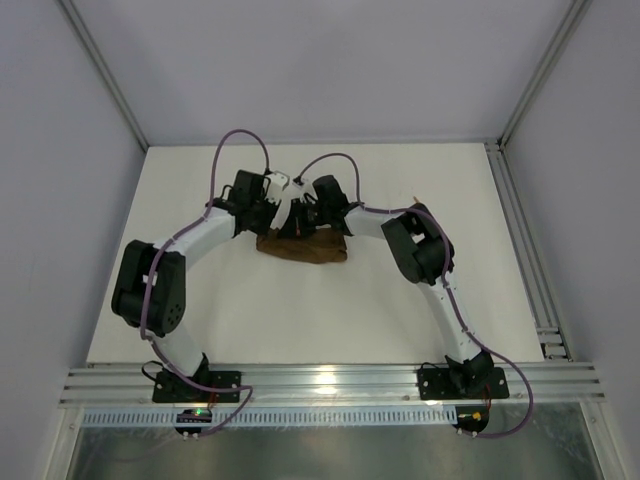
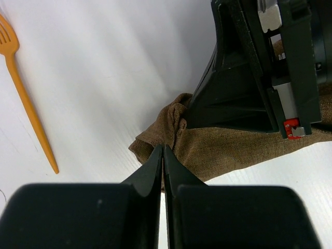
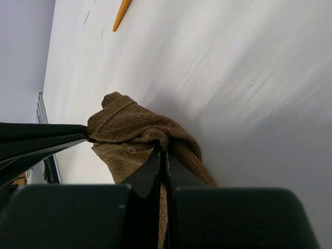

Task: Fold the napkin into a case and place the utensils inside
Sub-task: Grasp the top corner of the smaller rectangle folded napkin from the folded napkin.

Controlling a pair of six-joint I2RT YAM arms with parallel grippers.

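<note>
Napkin: the dark brown soft fabric napkin point(image 1: 303, 247) is scrunched into a lumpy, wide bundle, not flat at all. It sits on the table roughly midway between the left and right edges, a bit nearer the far edge than the near one.
Left pincer: the left gripper point(image 2: 163, 148) has its black fingers squeezed tight together, with the tips pinching a fold at one end of the napkin.
Right pincer: the right gripper point(image 3: 165, 150) is the same deal, fully closed with cloth bunched up around its tips, so it's got hold of the napkin too.
Both together: they come down on the bundle just beside each other.
Fork: a thin orange plastic fork point(image 2: 26, 98) lies flat on bare tabletop, apart from the napkin, with nothing touching it.
Fork's handle end: an orange pointed tip point(image 3: 122, 11) pokes in at the top of the right wrist view, well apart from the cloth.
Table: a plain white tabletop point(image 1: 400, 310) with an aluminium rail point(image 1: 330, 380) along the near edge.
</note>
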